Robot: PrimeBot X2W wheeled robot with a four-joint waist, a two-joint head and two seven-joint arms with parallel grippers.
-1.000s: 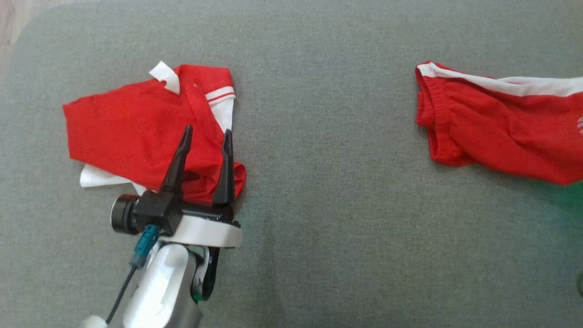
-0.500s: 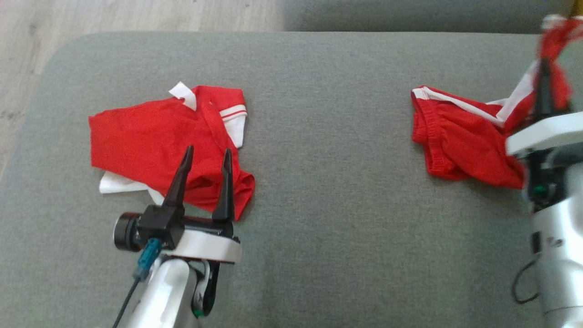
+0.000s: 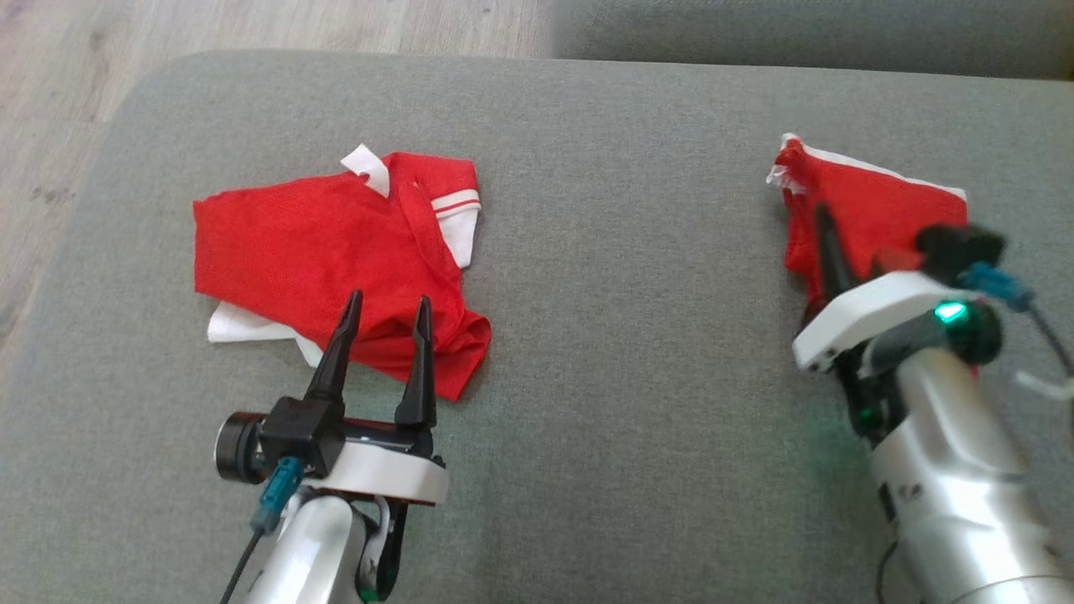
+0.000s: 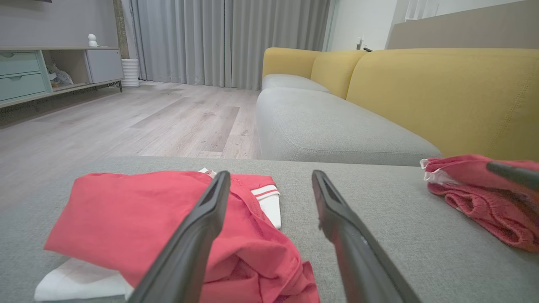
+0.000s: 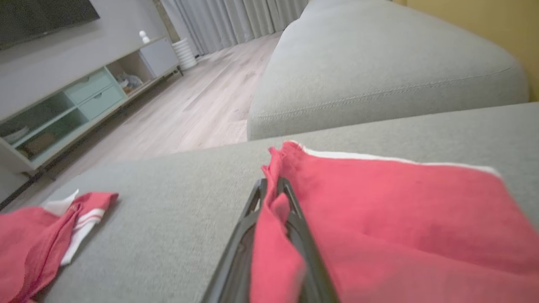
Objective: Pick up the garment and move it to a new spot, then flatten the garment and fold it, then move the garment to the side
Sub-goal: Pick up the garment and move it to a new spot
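The grey seat cushion (image 3: 621,252) runs across the whole space in front of me, with wooden floor (image 3: 252,25) beyond its far edge. On my left lies a crumpled red shirt (image 3: 319,252) with white trim. Well apart from it, on my right, are the red shorts (image 3: 873,210) I am working on, bunched up on the cushion with a white stripe along their far edge.

My right gripper (image 5: 271,187) is pressed together on a fold of the shorts, and red cloth stands up between the two fingers. My left gripper (image 3: 389,297) is spread wide with nothing in it, hovering over the near hem of the shirt.

I judge the grip to be thin: only a narrow ridge of fabric is caught, so a quick lift could let it slide out, or raise one layer while the rest drags in a heap. My left fingers are close enough to the shirt to snag it if that arm drops.

The right wrist view shows the pinch itself, which the head view hides behind my wrist. The left wrist view shows the gathered waistband (image 4: 480,210) of the shorts, and the yellow sofa back (image 4: 442,97) behind
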